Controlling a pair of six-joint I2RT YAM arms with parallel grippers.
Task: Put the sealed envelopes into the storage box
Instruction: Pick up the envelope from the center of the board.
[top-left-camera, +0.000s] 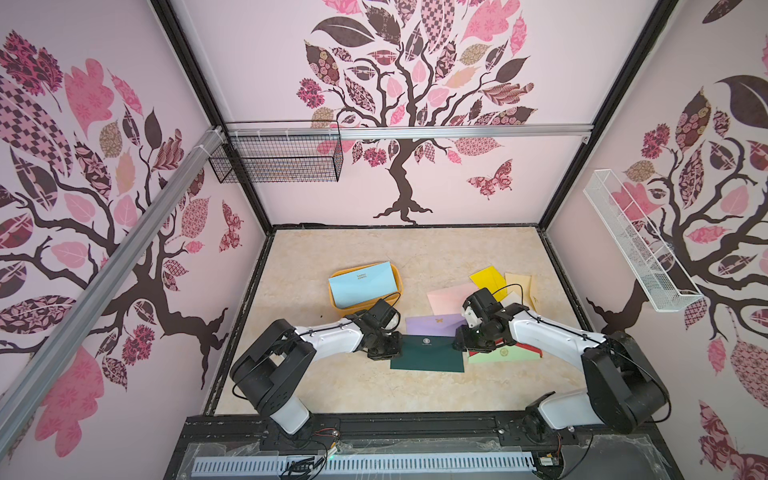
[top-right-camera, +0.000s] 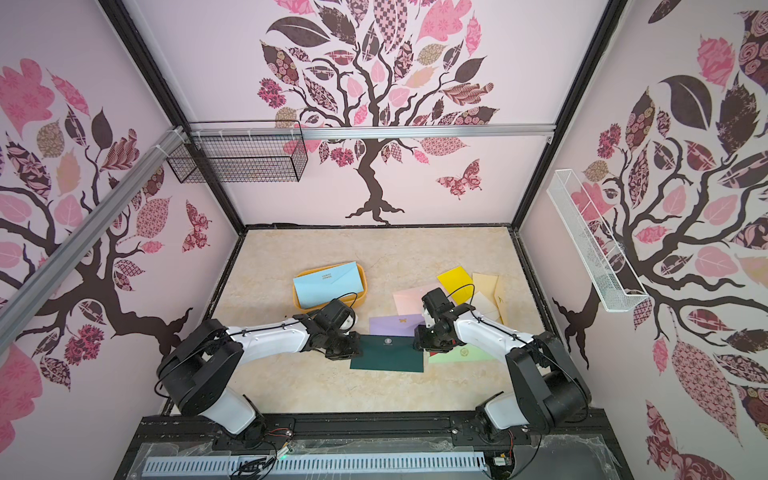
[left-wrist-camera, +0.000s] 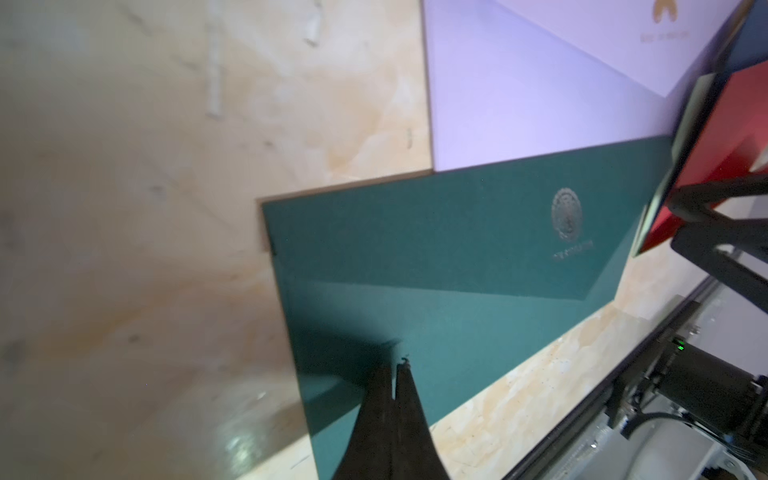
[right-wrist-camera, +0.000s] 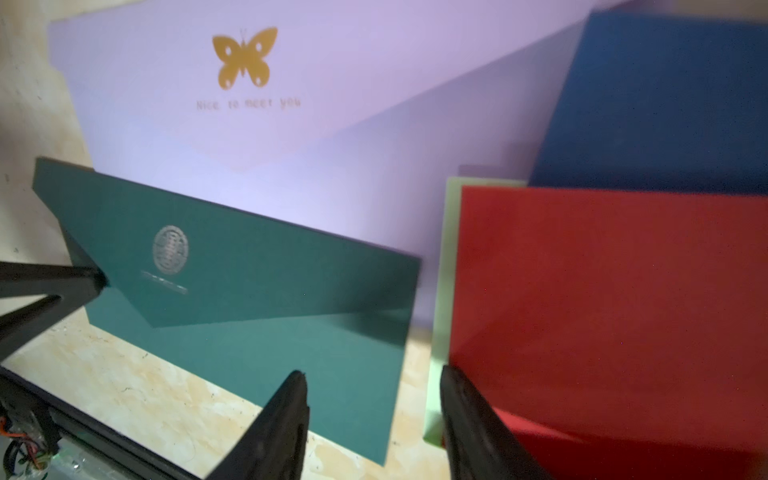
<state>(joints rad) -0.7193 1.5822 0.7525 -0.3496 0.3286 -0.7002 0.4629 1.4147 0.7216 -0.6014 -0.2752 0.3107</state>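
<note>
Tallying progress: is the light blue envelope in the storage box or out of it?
In: the light blue envelope lies in the storage box, alone there as far as shows, its corners overlapping the orange rim.

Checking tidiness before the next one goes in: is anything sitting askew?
Yes. The light blue envelope lies crooked in the storage box. Its corners ride over the orange rim instead of lying flat inside. Nothing appears torn or spilled.

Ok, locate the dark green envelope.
The dark green envelope lies centre-front in both top views, just nearer than the lilac envelope, one end under the shut left claw.
</note>
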